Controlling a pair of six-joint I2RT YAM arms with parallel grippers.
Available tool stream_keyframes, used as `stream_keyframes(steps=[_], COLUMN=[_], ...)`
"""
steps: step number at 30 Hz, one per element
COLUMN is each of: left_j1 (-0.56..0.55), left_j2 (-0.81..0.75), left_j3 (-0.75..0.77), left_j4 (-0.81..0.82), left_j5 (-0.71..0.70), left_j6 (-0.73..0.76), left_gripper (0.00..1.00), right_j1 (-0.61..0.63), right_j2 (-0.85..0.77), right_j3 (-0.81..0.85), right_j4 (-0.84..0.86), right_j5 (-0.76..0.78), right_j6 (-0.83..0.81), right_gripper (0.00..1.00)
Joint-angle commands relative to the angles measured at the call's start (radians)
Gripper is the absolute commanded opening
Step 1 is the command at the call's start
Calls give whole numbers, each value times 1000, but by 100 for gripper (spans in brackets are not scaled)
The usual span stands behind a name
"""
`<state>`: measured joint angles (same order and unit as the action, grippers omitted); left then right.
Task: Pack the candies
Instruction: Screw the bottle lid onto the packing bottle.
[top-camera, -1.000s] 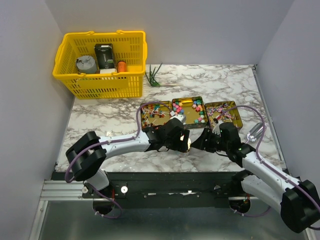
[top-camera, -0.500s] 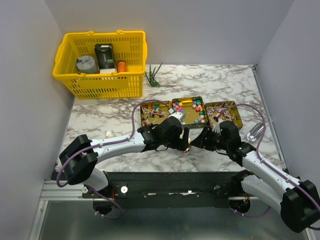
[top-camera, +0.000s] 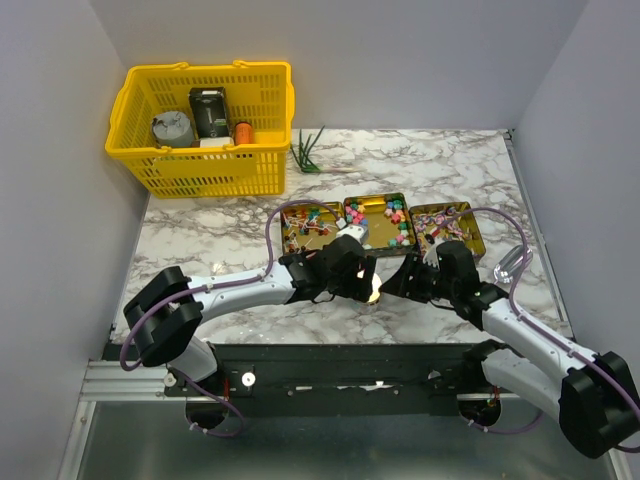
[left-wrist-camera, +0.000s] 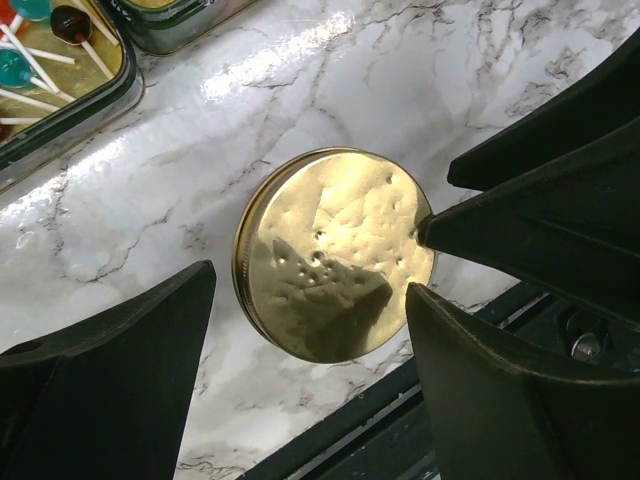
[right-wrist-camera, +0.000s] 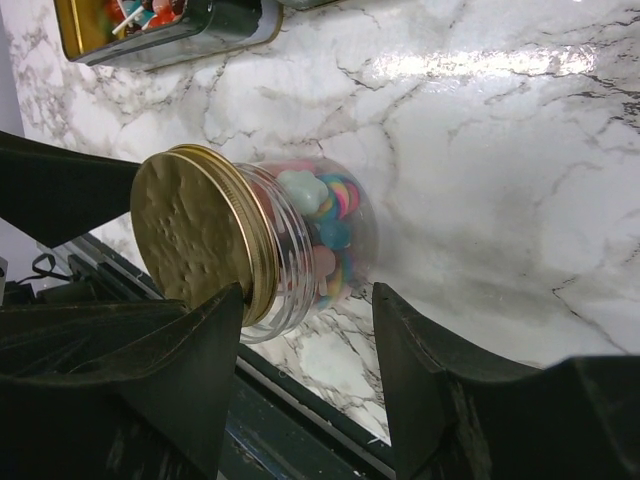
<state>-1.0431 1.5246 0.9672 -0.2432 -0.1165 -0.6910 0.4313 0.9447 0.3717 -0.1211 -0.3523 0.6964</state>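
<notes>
At the table (right-wrist-camera: 480, 150) edge, right gripper (right-wrist-camera: 310, 300) is part open beside the jar (right-wrist-camera: 300, 255) of candies (right-wrist-camera: 325, 215) while left gripper (left-wrist-camera: 310, 290), jaws apart, straddles the lid (left-wrist-camera: 335, 245), probably to twist it.

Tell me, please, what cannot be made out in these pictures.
Top view: the left pincer covers most of the jar.
Left wrist view: the gold lid hides the jar's body and contents.
Right wrist view: the tins are cut off by the top edge.
Top view: the candies are too small to count.
</notes>
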Motion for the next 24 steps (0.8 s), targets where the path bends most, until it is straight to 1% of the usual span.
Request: stream_keyframes(steps=[1,6,13,16,17,18,19,22,24], left_j1=[-11,-14,-18,-20,-20,-20,-20,-20,-20], left_j2=[8,0,-53,-81,-87,-90,-89,-64,-38], left_j3=[10,15,13,-1,-8,-12,-15,-10,-7], left_j4=[-25,-33,-56,-35,-27,-15,2,12,10], left_j5=[-57,-71,-158,-163,-152,-126,-111,-75,-65], left_j6=[25,31,27,33,36,39,39,39,36], left_gripper=[89,88,86,82,74,72,71,65,64], right_j1=[7,7,7,7,7,7,7,7,9], right_j2=[12,19,3,2,2,-1,-4,-6,-7], right_j3=[30,32,30,30,32,32,32,35,36], right_j4=[29,31,26,24,21,20,20,15,11], right_j5=[16,18,18,15,15,15,15,15,13], right_j6=[-20,-18,-18,-17,-17,-15,-14,-15,-17], right_gripper=[62,62,62,62,62,62,62,62,62])
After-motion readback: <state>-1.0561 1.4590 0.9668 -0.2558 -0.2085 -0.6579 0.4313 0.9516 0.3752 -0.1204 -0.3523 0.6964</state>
